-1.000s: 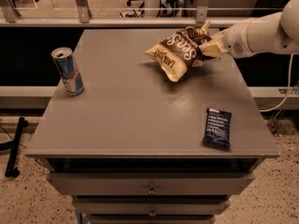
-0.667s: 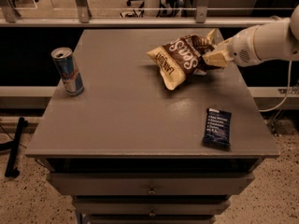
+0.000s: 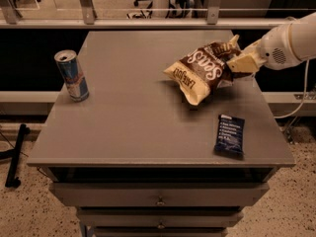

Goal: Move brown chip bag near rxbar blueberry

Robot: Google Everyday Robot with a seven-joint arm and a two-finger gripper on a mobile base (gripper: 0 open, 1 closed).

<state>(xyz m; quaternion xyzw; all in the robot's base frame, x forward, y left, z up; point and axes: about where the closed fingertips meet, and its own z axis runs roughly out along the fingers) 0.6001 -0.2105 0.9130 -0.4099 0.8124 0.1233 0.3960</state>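
Observation:
The brown chip bag [image 3: 201, 71] is dark brown with cream ends and white lettering. It hangs tilted just above the right back part of the grey table [image 3: 133, 107]. My gripper [image 3: 236, 63] comes in from the right on a white arm and is shut on the bag's upper right end. The rxbar blueberry [image 3: 229, 135], a flat navy wrapper with a white top patch, lies near the table's front right corner, a short way in front of the bag.
A blue-silver drink can [image 3: 72, 76] stands upright at the table's left side. Drawers [image 3: 160, 197] sit below the tabletop. A railing [image 3: 148, 21] runs behind the table. A white cable [image 3: 296, 102] hangs at the right.
My gripper has carried the brown chip bag a little forward and to the right, closer to the rxbar blueberry. The can and the bar have not moved.

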